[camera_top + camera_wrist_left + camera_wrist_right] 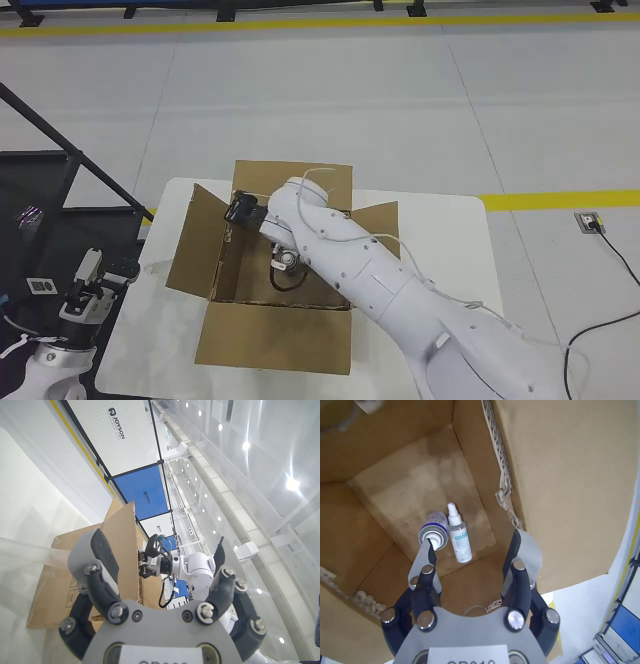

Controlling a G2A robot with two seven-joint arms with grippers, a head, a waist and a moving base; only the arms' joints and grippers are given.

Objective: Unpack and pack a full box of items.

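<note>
Showing matt brown corrugated cardboard on the box [570, 475], fraying rough at torn edges. Gleaming as metal on the spray can [436, 523]; looking clear, glossy plastic on the spray bottle [461, 543].

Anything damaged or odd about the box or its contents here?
Yes. The cardboard box has torn, ragged flap edges with shredded paper hanging. Inside, a clear spray bottle lies flat beside an aerosol can; nothing looks spilled.

Right arm [340, 250] hides much of the box [275, 335] floor
</note>
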